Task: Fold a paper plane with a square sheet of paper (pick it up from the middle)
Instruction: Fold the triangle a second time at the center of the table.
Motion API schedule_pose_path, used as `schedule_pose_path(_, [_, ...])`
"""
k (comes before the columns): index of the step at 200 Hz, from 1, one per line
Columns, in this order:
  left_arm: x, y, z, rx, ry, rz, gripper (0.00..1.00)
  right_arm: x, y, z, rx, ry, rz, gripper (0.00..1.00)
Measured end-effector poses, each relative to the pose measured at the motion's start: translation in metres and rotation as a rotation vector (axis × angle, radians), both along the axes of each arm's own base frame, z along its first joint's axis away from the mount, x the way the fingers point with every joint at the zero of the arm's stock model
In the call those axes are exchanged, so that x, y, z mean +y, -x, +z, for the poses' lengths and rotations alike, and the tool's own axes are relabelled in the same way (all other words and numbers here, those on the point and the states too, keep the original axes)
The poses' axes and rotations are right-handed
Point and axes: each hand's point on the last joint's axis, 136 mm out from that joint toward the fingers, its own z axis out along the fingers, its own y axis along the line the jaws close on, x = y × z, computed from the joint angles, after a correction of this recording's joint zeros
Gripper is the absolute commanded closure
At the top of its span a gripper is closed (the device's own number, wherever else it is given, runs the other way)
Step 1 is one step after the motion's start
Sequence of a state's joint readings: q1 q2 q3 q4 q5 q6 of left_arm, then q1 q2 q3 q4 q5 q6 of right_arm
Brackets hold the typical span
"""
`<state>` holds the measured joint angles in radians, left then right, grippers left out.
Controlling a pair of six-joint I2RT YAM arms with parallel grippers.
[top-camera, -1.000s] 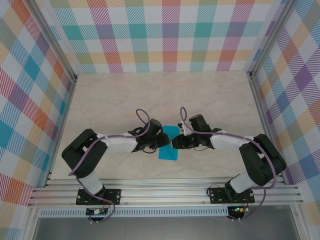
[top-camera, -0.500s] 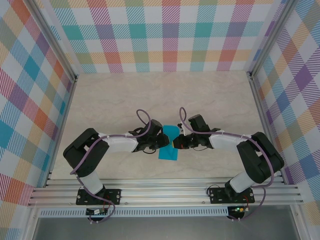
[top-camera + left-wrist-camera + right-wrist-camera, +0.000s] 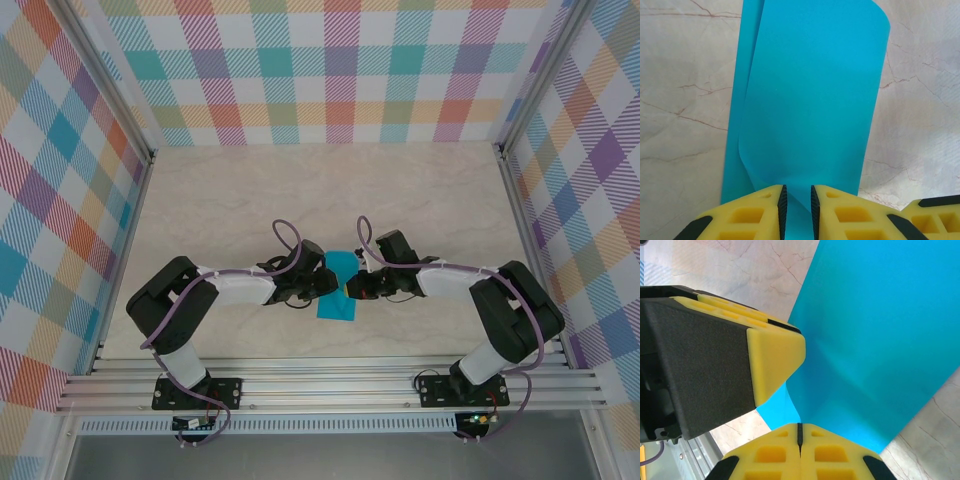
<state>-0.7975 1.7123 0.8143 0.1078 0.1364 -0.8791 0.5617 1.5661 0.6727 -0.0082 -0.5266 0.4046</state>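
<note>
Teal-blue square sheet of paper (image 3: 336, 298) on the pale marbled surface (image 3: 300, 190), about midway from left to right and in the near half, lying between the 2 grippers. Not flat: in the left wrist view, 1 part (image 3: 810, 100) curled up and over the rest, rounded and bowed at its end, with a narrow strip of the lower layer showing alongside.

Left gripper (image 3: 796, 200) reaching in from the left. Yellow fingers with black inner pads drawn close, leaving only a slim gap, and that gap filled with teal. Just over the sheet, not pinching it.

Right gripper (image 3: 800, 428) reaching in from the right. Fingers pressed fully together, with only a hairline seam between them, and tips up against the right side of the sheet. Paper caught in that seam or not: cannot tell. In the same view, 1 of the left gripper's yellow fingers (image 3: 775, 360) close by, right at the paper's edge.

From above, both grippers almost tip to tip over the sheet, most of the teal showing between and beyond them, with both corners in view toward the near edge.

Purple cables (image 3: 285, 236) looping over the white forearms. Plaid walls (image 3: 340, 70) on 3 sides, aluminium rails (image 3: 330, 385) along the near edge.
</note>
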Motion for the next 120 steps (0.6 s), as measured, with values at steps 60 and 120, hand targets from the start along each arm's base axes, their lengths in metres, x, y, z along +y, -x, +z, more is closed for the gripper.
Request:
schedule_pose_path(60, [0.0006, -0.0005, -0.0001, -0.001, -0.004, 0.003, 0.77, -0.0034, 0.0007, -0.0046, 0.004, 0.025, -0.004, 1.0])
schedule_pose_path(120, [-0.001, -0.002, 0.0028, -0.004, -0.001, 0.002, 0.72, -0.0064, 0.0023, -0.0019, -0.004, 0.042, 0.004, 0.98])
